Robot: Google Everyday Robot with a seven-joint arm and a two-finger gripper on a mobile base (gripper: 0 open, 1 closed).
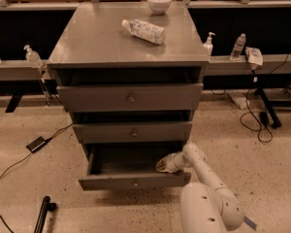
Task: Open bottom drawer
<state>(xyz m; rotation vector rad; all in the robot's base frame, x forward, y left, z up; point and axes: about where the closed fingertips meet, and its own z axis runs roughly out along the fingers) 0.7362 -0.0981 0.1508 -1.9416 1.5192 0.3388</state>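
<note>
The bottom drawer (134, 181) of the grey metal cabinet (106, 42) stands pulled out, its dark inside showing behind the narrow front panel with a small round knob. My gripper (163, 165) reaches in from the right on the white arm (203, 171), sitting inside the drawer's right end just behind the front panel. The mid-sized drawer (133, 132) and the tallest drawer (130, 97) above it both look partly pulled out.
A plastic bottle (143, 31) lies on the cabinet top, with a white bowl (159, 3) behind it. Bottles (238, 46) stand on side rails. Cables (256, 125) and a black power brick (37, 143) lie on the speckled floor, a black tool (42, 214) at the lower left.
</note>
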